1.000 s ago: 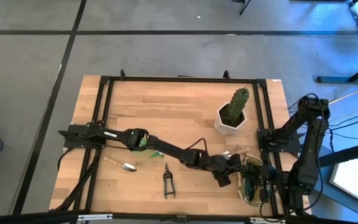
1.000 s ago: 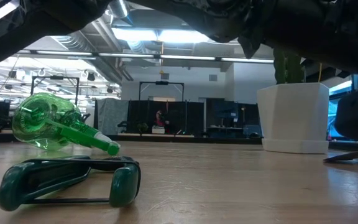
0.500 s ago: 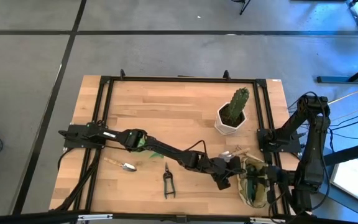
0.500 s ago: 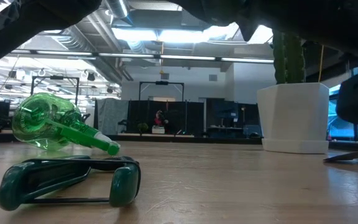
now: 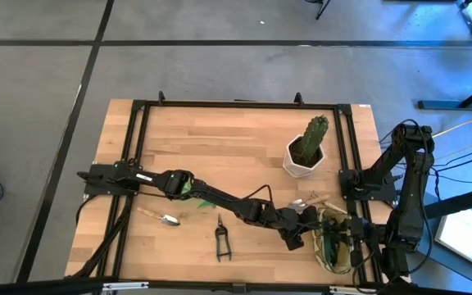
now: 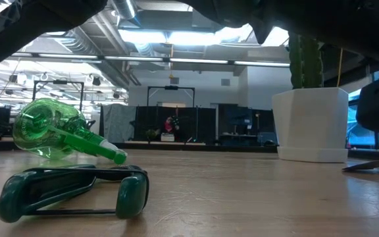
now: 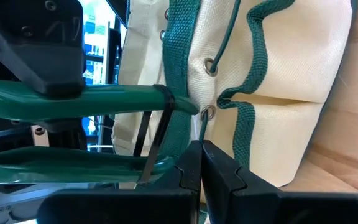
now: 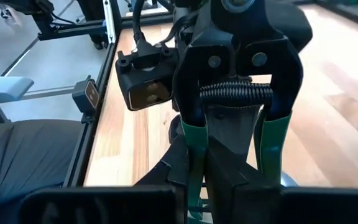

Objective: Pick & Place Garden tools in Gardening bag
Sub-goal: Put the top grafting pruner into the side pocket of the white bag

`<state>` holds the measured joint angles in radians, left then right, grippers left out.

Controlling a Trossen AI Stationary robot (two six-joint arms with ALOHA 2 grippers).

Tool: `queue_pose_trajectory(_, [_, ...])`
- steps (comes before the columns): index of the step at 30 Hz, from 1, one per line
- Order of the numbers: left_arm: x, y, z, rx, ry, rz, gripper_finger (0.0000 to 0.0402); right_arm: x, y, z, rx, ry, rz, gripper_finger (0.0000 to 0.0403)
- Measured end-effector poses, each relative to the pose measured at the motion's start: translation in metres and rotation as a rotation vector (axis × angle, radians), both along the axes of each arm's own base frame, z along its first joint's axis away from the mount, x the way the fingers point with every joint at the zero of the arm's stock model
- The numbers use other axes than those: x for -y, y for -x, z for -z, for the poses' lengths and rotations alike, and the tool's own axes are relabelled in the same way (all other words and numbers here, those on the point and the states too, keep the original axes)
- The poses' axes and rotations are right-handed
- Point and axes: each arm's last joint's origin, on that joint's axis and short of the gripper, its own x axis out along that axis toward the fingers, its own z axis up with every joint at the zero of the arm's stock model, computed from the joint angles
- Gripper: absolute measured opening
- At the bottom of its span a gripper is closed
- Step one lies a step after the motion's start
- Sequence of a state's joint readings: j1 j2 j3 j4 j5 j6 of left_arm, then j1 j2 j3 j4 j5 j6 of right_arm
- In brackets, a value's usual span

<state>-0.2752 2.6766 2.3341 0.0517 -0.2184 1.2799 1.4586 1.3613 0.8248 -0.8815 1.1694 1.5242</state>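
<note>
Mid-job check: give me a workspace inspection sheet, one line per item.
Surface: wooden table, bare middle.
Job's things: bag at right front corner; shears and trowel lying loose; spray bottle on its side.
Clutter: cactus pot.
Grippers: left gripper shut on the bag's green trim; right gripper shut on green-handled shears over the bag.
Cables: along the right arm's base.
Surroundings: grey floor, nothing seen nearby.
</note>
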Motion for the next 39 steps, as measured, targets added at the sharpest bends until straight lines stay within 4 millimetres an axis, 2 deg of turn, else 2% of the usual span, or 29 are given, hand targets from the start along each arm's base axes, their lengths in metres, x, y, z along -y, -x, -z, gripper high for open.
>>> queue_pose_trajectory(14, [-0.001, 0.0, 0.0, 0.0, 0.005, 0.005, 0.0001, 0.0, 0.0, 0.0, 0.021, 0.075, -0.028, 0.0027])
queue_pose_trajectory(22, [-0.001, 0.0, 0.0, -0.004, 0.003, 0.003, 0.0001, 0.002, 0.0, 0.012, 0.035, 0.028, -0.02, 0.0027])
queue_pose_trajectory(26, [-0.002, 0.0, 0.001, -0.013, 0.01, -0.005, 0.0001, 0.003, 0.001, 0.012, 0.021, 0.061, -0.046, 0.0027])
queue_pose_trajectory(30, [-0.002, 0.0, 0.003, -0.031, 0.009, -0.028, 0.0001, 0.013, 0.001, 0.011, 0.013, 0.174, -0.077, 0.0027])
queue_pose_trajectory(39, [-0.003, 0.0, 0.003, -0.03, 0.006, -0.037, 0.0001, 0.026, 0.001, 0.009, -0.006, 0.191, -0.026, 0.0026])
